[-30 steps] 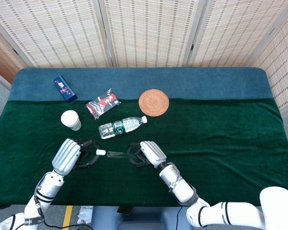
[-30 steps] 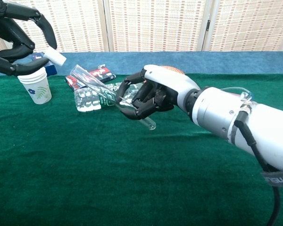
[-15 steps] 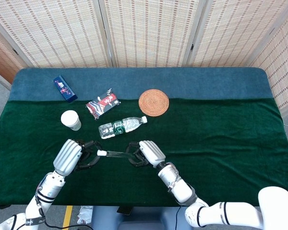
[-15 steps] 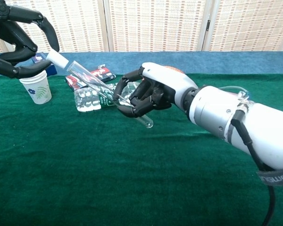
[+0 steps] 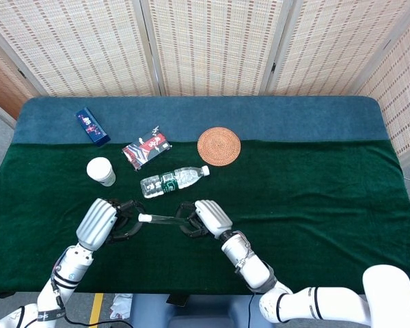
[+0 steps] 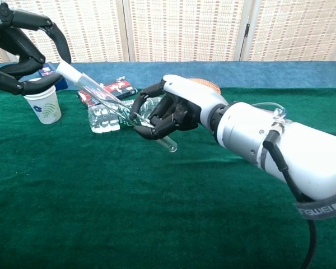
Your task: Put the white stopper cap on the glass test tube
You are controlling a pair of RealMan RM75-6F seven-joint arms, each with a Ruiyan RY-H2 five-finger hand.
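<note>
Overhead, near the front edge of the table (image 5: 314, 198), left of centre: left hand (image 5: 104, 220) pinching the white stopper cap (image 5: 144, 218), right hand (image 5: 203, 217) wrapped around the glass test tube (image 5: 165, 219). Tube lying tilted between the two hands, cap seated against its left end. Farther back on the green cloth: a water bottle (image 5: 173, 180) on its side, a paper cup (image 5: 100, 171) toward the left edge, a red snack packet (image 5: 145, 149), a round woven coaster (image 5: 219, 145), and a blue packet (image 5: 93, 126) near the back left corner.

From the chest camera: left hand (image 6: 19, 50) at upper left, dark fingers closed on the cap (image 6: 67, 70). Tube (image 6: 120, 112) slanting down to the right from the cap into the right hand (image 6: 171, 109), its rounded closed end poking out below the fingers, above the cloth. Cup (image 6: 43, 104) just beneath the left hand; bottle (image 6: 103, 118) behind the tube.
</note>
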